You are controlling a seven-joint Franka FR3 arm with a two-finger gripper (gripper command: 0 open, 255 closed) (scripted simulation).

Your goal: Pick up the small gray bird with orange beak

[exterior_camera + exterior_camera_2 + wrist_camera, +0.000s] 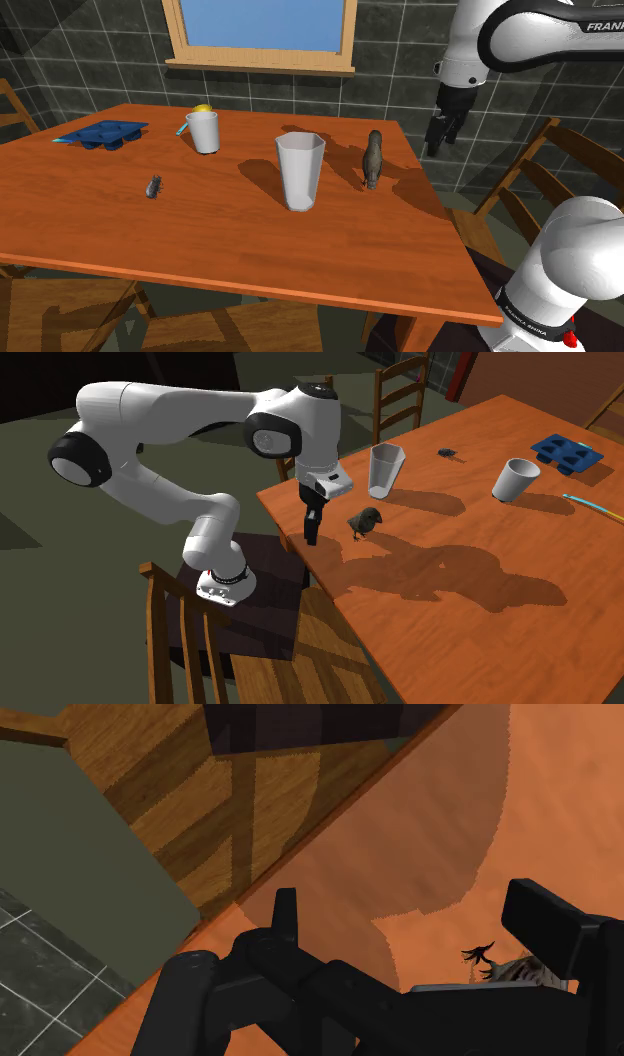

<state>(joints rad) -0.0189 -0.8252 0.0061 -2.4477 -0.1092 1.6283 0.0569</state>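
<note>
The small dark grey-brown bird [374, 158] stands upright near the wooden table's [150, 240] edge at the shoulder view's right. In the second exterior view the bird [364, 522] is just right of my gripper [311, 530]. My black gripper [438, 135] hangs beside the table edge, slightly above the tabletop and apart from the bird. In the wrist view the gripper [408, 909] is open with bare table between its fingers. The bird's feet and feathers [505, 966] peek out beside one finger [548, 919], not held.
A white faceted cup [300, 170] stands next to the bird toward mid-table. Farther off are a white mug [204, 131], a blue moulded tray [100, 133] and a small dark object [154, 186]. Wooden chairs [545, 170] flank the table by the stand.
</note>
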